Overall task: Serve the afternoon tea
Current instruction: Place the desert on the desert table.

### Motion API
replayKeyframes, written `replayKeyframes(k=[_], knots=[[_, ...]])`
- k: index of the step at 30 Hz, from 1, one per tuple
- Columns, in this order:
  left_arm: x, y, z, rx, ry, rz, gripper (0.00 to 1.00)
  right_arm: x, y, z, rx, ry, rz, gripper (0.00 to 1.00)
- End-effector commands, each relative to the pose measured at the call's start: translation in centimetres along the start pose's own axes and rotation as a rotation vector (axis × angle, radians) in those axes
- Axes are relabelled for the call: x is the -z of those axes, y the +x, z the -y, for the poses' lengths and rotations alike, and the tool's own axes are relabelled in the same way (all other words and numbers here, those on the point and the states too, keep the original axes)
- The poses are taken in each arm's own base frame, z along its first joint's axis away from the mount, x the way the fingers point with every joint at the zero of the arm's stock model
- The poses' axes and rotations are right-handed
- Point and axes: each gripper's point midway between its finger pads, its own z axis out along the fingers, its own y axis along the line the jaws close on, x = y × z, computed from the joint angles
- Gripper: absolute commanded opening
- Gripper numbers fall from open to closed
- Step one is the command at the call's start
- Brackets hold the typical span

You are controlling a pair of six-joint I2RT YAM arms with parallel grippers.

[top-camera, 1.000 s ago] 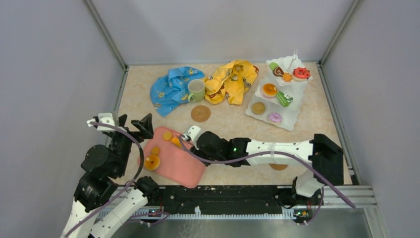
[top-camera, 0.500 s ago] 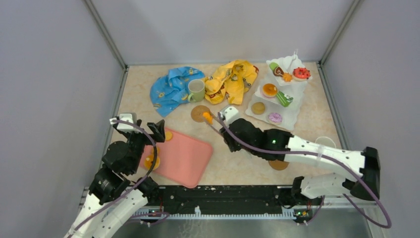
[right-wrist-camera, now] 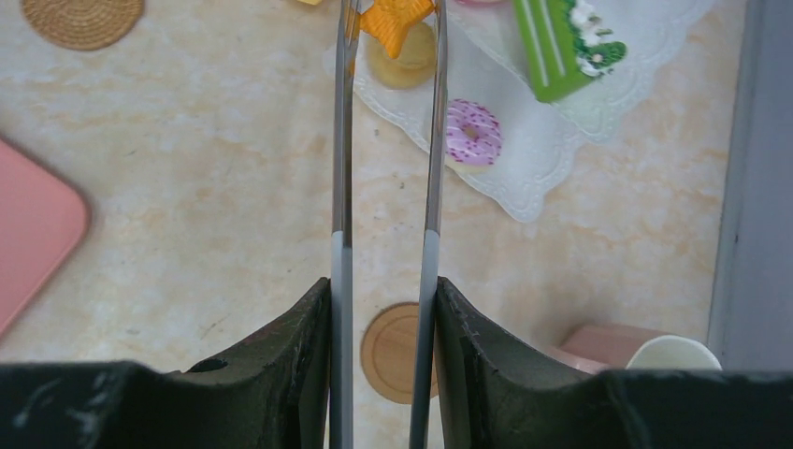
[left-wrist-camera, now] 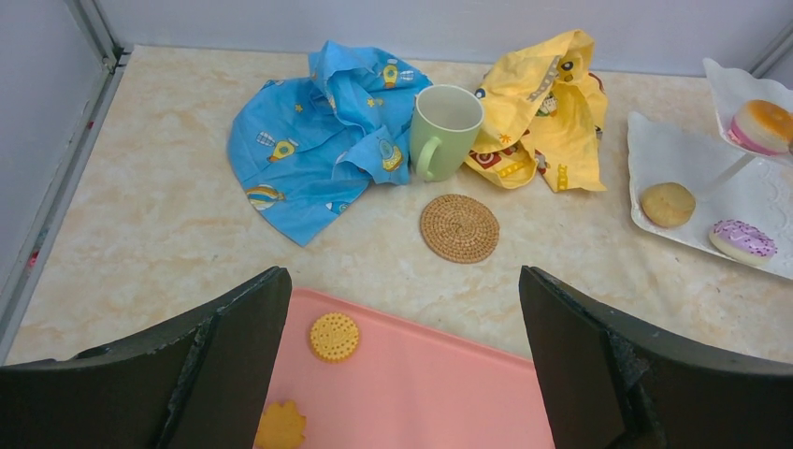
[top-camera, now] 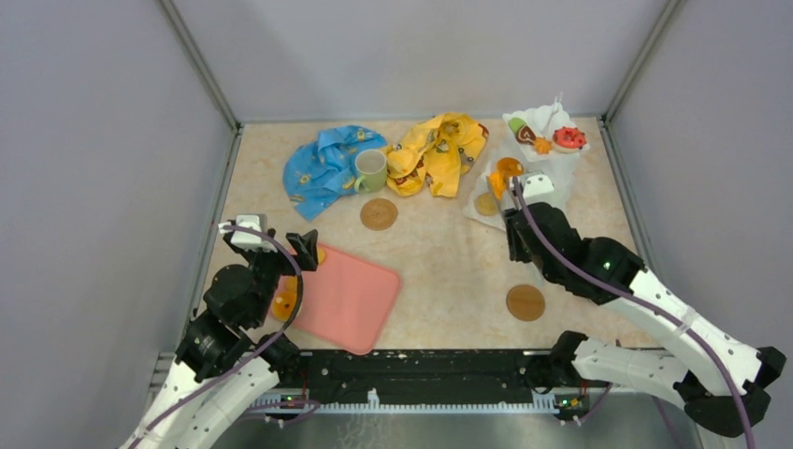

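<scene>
Nearest me, the left fingers (left-wrist-camera: 404, 285) hang wide open over the pink tray (left-wrist-camera: 439, 393), holding nothing; a round biscuit (left-wrist-camera: 334, 337) lies there. Further off to the right, the right fingers (right-wrist-camera: 391, 11) pinch an orange star pastry (right-wrist-camera: 394, 24) above the lowest tier of the white stand (right-wrist-camera: 524, 194); let go here, it would likely land on the pale biscuit (right-wrist-camera: 404, 65) and slide off; coming in too low could jolt the tiers.

mug (top-camera: 370, 170) behind coaster (top-camera: 379, 213), tray (top-camera: 346, 299) near left, tiered stand (left-wrist-camera: 687, 154) far right
</scene>
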Motion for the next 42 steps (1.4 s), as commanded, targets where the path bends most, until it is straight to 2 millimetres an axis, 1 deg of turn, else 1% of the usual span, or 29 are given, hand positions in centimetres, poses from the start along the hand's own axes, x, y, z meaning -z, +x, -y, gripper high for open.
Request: replayKeyframes(k=[1,4,8,12,15,20,25,30,33,37,42], knots=[[0.0,-1.2,0.5,0.018,0.026,0.050,0.99,0.8,-2.3,3.2,-0.054,0.078,0.059,0.33],[0.0,-1.2,0.5,0.011,0.027,0.049,0.99,-0.2,-2.6,4.7,-0.063,0.115,0.052,0.33],[0.1,-1.2,0.4,0.010,0.028,0.048,0.99,-1.7,-3.3,4.4,-0.066,0.091,0.048,0.33],[0.1,-1.0,0.4,0.008,0.026,0.047,0.99,-2.2,-4.5,4.1,-0.071,0.090,0.064,0.32],[0.0,-1.0,0.4,0.004,0.025,0.046,0.99,-1.9,-4.4,4.7,-0.078,0.117,0.048,0.32],[-0.2,-0.9,0.4,-0.005,0.025,0.046,0.99,-0.3,-4.7,5.4,-0.116,0.121,0.076,0.33],[-0.2,-0.8,0.5,-0.008,0.029,0.042,0.99,1.2,-4.3,7.0,-0.109,0.180,0.057,0.33],[-0.1,-0.9,0.4,-0.002,0.029,0.046,0.99,1.9,-3.8,8.4,-0.100,0.236,0.029,0.33],[0.0,-0.9,0.4,0.000,0.030,0.049,0.99,2.0,-3.5,8.6,-0.097,0.245,0.015,0.33],[0.0,-0.9,0.4,-0.001,0.029,0.047,0.99,2.1,-3.4,8.3,-0.104,0.223,0.015,0.33],[0.0,-0.9,0.5,-0.001,0.032,0.047,0.99,2.7,-2.8,9.6,-0.100,0.288,0.002,0.34]])
